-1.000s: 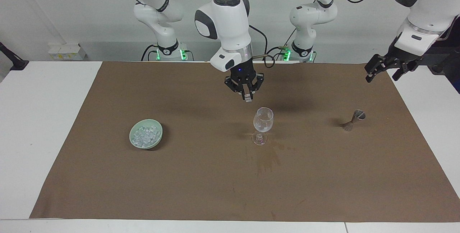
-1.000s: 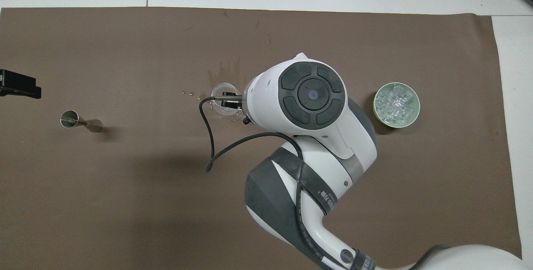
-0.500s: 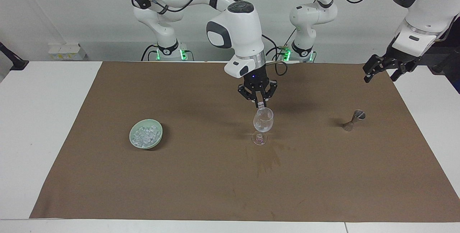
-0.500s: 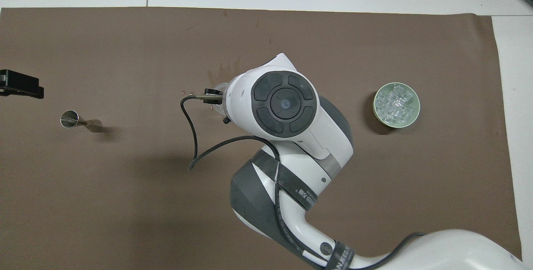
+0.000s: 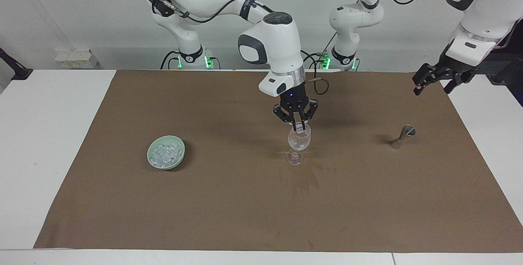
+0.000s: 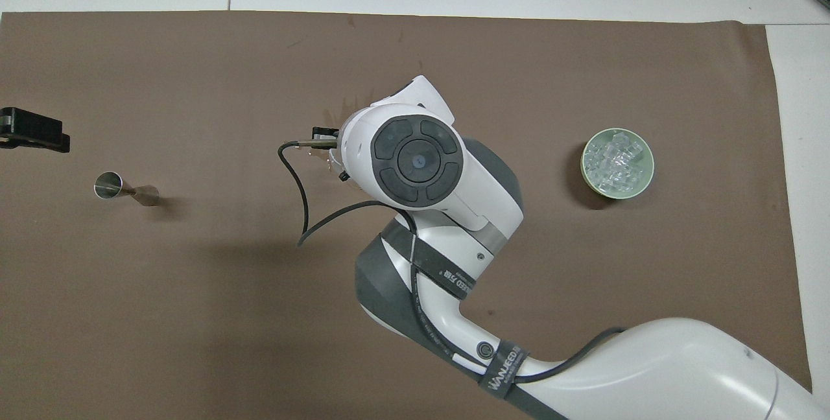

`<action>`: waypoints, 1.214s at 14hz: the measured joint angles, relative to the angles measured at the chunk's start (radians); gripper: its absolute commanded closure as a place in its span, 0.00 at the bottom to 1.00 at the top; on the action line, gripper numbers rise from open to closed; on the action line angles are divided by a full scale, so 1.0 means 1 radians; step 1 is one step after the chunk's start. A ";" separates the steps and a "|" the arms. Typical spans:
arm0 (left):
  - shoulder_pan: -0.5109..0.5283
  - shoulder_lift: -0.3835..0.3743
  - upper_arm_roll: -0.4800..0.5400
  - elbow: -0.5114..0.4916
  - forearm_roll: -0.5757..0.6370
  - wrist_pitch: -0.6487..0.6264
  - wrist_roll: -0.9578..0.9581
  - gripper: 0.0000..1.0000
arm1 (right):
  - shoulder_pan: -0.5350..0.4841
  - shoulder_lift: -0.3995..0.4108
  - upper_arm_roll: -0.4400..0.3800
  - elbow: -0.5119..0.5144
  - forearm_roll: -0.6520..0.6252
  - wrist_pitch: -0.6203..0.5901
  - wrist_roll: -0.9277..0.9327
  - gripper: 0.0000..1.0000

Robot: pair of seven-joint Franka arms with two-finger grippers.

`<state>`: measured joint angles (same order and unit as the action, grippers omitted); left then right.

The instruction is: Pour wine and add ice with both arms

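A clear stemmed glass (image 5: 299, 140) stands mid-mat. Right over its rim is my right gripper (image 5: 299, 127), shut on one ice cube (image 5: 300, 126) that hangs at the mouth of the glass. The other ice (image 5: 165, 153) is heaped in a pale green bowl (image 5: 179, 159) toward the right arm's end. My left gripper (image 5: 435, 81) hangs open and empty over the mat's edge at the left arm's end. In the overhead view the right arm covers the glass and its own gripper; the ice (image 6: 616, 162) and the left gripper (image 6: 32, 133) show. I cannot make out wine in the glass.
A metal jigger (image 5: 402, 136) stands upright on the mat between the glass and the left arm's end, also the jigger (image 6: 126, 190) from above. A dark wet stain (image 5: 304, 181) marks the mat just farther from the robots than the glass.
My right gripper has carried the ice cube toward the left arm's end and down, from beside the glass to its rim. The left gripper has barely shifted.
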<state>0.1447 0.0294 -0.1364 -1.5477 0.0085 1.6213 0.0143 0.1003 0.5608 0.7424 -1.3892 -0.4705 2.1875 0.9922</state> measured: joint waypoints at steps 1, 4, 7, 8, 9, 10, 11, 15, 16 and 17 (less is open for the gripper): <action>0.000 0.001 0.000 0.000 0.000 0.001 0.000 0.00 | 0.005 0.001 0.000 0.000 -0.003 0.000 0.013 0.94; 0.000 0.001 0.000 0.000 0.000 0.002 0.000 0.00 | 0.008 0.002 0.000 0.000 -0.004 0.000 0.021 0.76; 0.000 0.002 0.000 0.000 0.000 0.002 0.000 0.00 | 0.008 0.003 0.000 0.000 -0.004 0.000 0.021 0.68; 0.000 0.002 0.000 0.000 0.000 0.002 0.000 0.00 | 0.008 0.003 0.000 0.000 -0.004 0.000 0.021 0.68; 0.000 0.003 0.000 0.000 0.000 0.002 0.000 0.00 | 0.008 0.003 0.000 0.000 -0.004 0.000 0.021 0.66; 0.000 0.003 0.000 0.000 0.000 0.002 0.000 0.00 | 0.008 0.003 0.000 0.000 -0.004 0.000 0.021 0.64; 0.000 0.003 0.000 0.000 0.000 0.003 0.000 0.00 | 0.008 0.003 0.000 0.000 -0.004 0.000 0.021 0.63; 0.000 0.003 0.000 0.000 0.000 0.007 0.000 0.00 | 0.009 0.003 0.000 0.000 -0.005 0.001 0.021 0.53; 0.000 0.003 0.000 0.000 0.000 0.007 0.000 0.00 | 0.013 0.003 0.001 0.001 -0.005 0.003 0.022 0.42; 0.000 0.003 0.000 0.000 0.000 0.009 0.000 0.00 | 0.015 0.003 0.002 0.003 -0.010 0.004 0.025 0.29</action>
<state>0.1447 0.0320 -0.1364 -1.5477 0.0085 1.6305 0.0143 0.1158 0.5638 0.7446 -1.3862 -0.4807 2.1914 1.0170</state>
